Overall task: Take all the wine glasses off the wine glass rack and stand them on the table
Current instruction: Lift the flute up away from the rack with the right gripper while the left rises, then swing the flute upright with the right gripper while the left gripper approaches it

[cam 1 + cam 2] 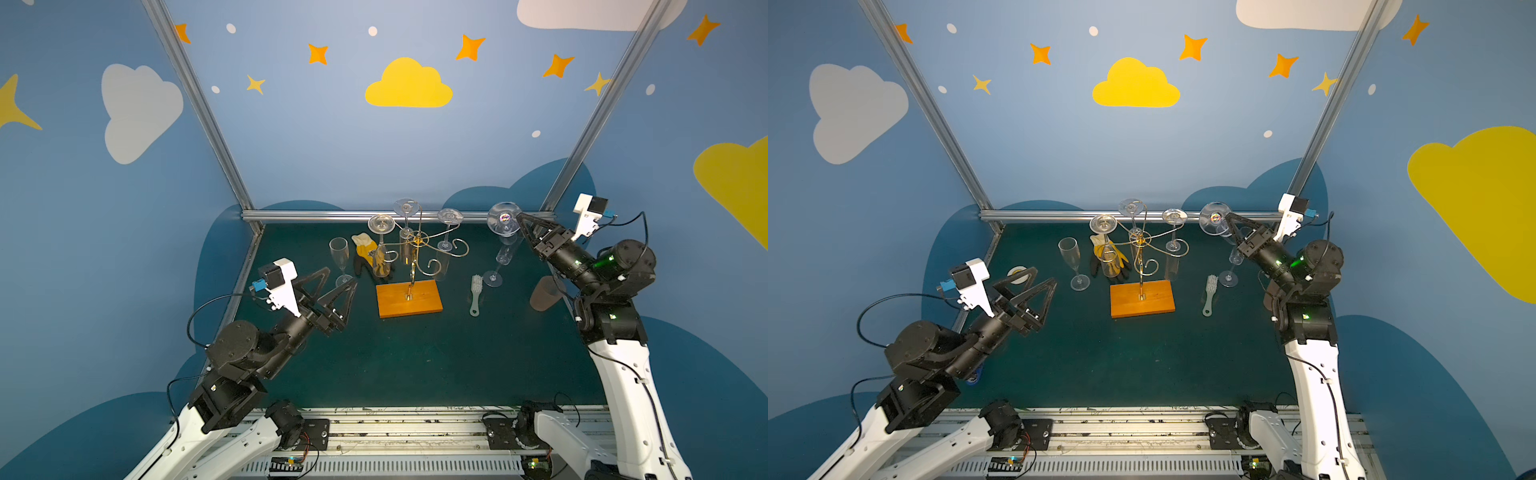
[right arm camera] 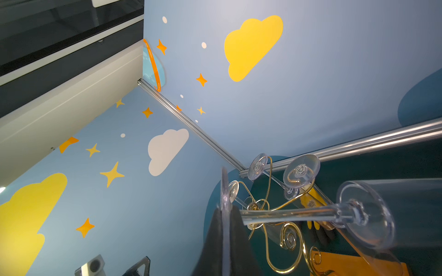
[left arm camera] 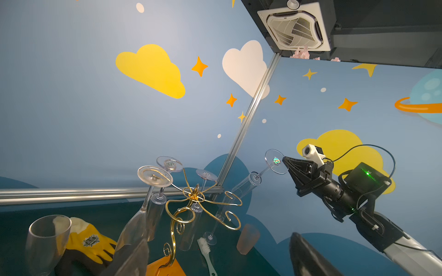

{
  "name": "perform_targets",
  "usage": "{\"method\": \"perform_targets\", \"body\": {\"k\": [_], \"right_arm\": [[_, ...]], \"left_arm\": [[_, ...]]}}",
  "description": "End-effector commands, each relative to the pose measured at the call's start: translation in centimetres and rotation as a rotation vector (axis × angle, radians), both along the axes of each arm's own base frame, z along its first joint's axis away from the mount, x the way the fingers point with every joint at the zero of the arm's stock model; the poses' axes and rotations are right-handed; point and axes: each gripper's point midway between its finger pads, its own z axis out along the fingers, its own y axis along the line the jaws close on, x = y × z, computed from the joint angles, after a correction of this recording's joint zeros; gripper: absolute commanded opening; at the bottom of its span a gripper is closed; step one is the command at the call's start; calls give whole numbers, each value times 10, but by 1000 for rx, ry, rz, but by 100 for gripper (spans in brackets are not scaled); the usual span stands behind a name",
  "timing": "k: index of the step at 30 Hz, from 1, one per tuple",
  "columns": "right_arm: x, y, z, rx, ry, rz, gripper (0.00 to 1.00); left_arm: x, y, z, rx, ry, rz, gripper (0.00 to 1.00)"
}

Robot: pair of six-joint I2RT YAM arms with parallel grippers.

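Observation:
The wine glass rack (image 1: 419, 245) (image 1: 1141, 245) is gold wire with curled arms on an orange wooden base (image 1: 409, 298), mid-table. Three clear glasses hang from it upside down; one foot (image 1: 381, 224) shows at its left. To the right of the rack and clear of its arms, my right gripper (image 1: 519, 218) (image 1: 1228, 217) (image 2: 224, 215) is shut on the round foot of a wine glass (image 1: 503, 217) (image 3: 276, 161) (image 2: 299, 212), whose bowl hangs down. My left gripper (image 1: 340, 277) (image 1: 1044, 276) (image 3: 219, 239) stands open and empty, left of the base.
A flute (image 1: 339, 253) stands left of the rack beside a yellow and black glove (image 1: 365, 249). Another flute (image 1: 496, 270), a pale brush (image 1: 476, 295) and a brownish cup (image 1: 544, 293) are on the right. A tape roll (image 1: 1017, 274) lies behind my left gripper.

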Motion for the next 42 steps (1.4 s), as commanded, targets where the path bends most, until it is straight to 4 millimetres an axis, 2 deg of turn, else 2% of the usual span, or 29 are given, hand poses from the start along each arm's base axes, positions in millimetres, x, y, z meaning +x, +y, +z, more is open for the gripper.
{"method": "perform_targets", "body": {"k": [1, 8, 12, 17, 25, 34, 42], "right_arm": [[-17, -1, 27, -63, -162, -23, 0], [-35, 7, 33, -148, -262, -9, 0], [-45, 13, 34, -199, -308, 1, 0], [-58, 21, 39, -256, -385, 10, 0], [-74, 34, 40, -341, -498, 47, 0], [-88, 50, 37, -427, -607, 107, 0], [-107, 65, 33, -492, -742, 159, 0]], "left_arm": [[-5, -5, 19, -47, -29, -48, 91], [-5, -15, 31, -32, -51, -88, 92], [3, -21, 29, 5, -28, -84, 91], [7, -32, 37, 10, -25, -147, 91], [18, -35, 54, -72, 15, -235, 92], [32, -38, 58, -190, 109, -351, 91], [39, -41, 52, -225, 179, -394, 91]]}}
